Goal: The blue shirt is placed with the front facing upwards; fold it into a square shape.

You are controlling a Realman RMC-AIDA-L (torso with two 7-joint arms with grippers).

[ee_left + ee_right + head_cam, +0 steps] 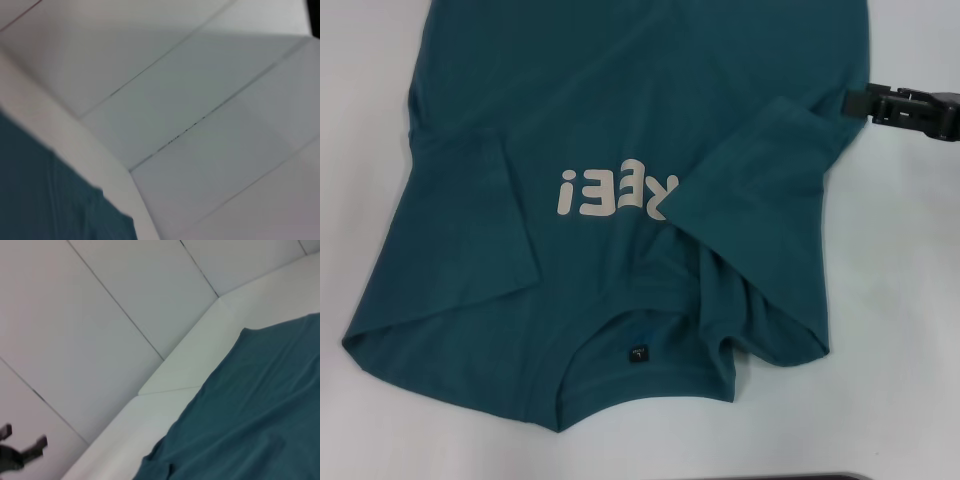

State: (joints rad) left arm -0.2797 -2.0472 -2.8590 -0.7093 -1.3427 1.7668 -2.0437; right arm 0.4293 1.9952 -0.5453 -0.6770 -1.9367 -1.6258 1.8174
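The blue shirt (610, 130) lies spread on the white table (910, 300), both sleeves folded inward, collar nearest the robot. The right claw (880, 103) hovers beside its edge, empty and open; how far I cannot tell. Likely next: folding the body lengthwise.

The blue shirt (620, 130) is soft matt cloth, with fine wrinkles near the collar. Its pale letters (615, 192) look like a flat, smooth print, and the small black neck label (637, 353) looks like woven cloth. The white table (900, 300) has a smooth, slightly shiny surface. The right gripper (905, 104) is black matt plastic.
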